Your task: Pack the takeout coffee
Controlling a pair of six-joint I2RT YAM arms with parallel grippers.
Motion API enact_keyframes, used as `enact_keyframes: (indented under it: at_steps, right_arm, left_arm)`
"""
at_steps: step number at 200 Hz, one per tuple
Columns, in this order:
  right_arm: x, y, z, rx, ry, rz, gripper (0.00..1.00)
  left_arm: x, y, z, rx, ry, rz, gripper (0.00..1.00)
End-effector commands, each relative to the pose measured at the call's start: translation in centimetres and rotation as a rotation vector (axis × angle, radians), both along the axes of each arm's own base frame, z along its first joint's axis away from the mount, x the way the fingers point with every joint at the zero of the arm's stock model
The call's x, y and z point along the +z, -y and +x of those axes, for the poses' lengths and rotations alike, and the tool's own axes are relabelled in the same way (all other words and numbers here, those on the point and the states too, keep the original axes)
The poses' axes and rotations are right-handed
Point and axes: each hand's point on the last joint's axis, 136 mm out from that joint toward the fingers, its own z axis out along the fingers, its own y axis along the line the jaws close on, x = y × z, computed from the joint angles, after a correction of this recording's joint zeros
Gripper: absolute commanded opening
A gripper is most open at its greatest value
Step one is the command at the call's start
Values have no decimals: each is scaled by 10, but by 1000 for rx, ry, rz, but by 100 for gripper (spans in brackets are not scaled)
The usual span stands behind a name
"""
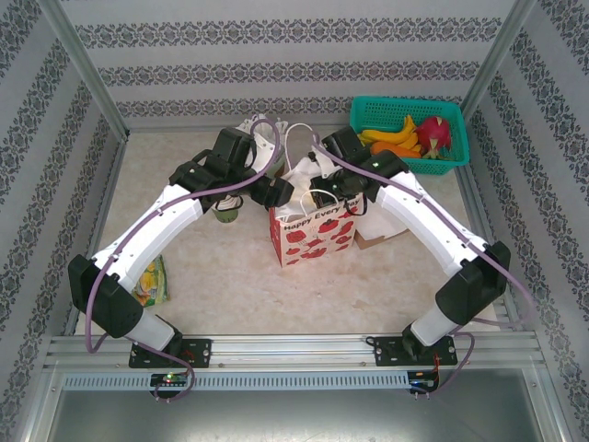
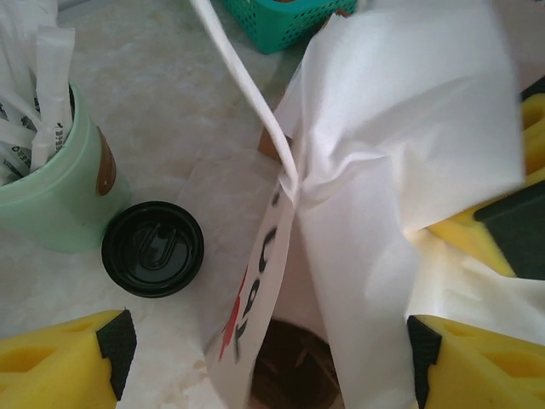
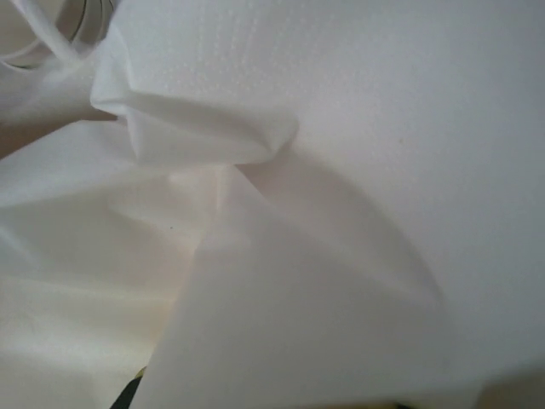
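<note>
Jaws spread wide, left gripper (image 2: 271,349) astride the left wall of a strawberry-print gift bag (image 1: 313,235); right gripper (image 1: 352,198) pinched shut on the white material in the bag's mouth. Just left of the bag, on the worktop (image 1: 239,276), a loose black cup lid, just beside a mint-green cup (image 2: 51,187) of paper sticks. Far right, a teal basket (image 1: 368,115) of fruit.
</note>
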Motion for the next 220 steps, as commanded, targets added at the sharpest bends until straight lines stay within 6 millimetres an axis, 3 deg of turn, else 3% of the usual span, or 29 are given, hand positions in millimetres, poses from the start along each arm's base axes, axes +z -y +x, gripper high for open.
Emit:
enact_keyframes:
  at_steps: [1, 25, 52, 75, 102, 120, 130, 151, 174, 193, 220]
  right_arm:
    - [-25, 6, -4, 43, -86, -52, 7]
    - [-29, 5, -8, 84, -87, -73, 13]
    - [-2, -6, -14, 195, -13, -21, 25]
    - [27, -6, -19, 267, 87, -9, 46]
    - [74, 13, -10, 201, 275, 2, 65]
    - [103, 31, -4, 113, 411, 18, 77]
    - [117, 43, 0, 46, 483, 23, 97]
    - [139, 75, 10, -150, 609, 24, 98]
    - [137, 125, 15, -386, 710, 10, 98]
    - [107, 169, 16, -560, 706, -1, 98]
    - [53, 231, 13, -793, 661, -26, 98]
  left_arm:
    - [1, -1, -2, -11, 25, 13, 82]
    - [-1, 0, -3, -15, 18, 10, 73]
    - [-5, 0, -1, -3, 3, 8, 57]
    - [-5, -1, 3, 21, 6, 7, 42]
    - [3, -6, 11, 51, 29, -2, 23]
    - [10, -6, 16, 52, 55, -8, 18]
    - [12, -5, 20, 50, 66, -5, 17]
    - [12, -1, 29, 47, 69, -2, 18]
    - [16, 7, 37, 40, 58, -16, 19]
    - [33, 3, 39, 69, 81, -21, 35]
    - [71, -29, 32, 182, 179, -41, 56]
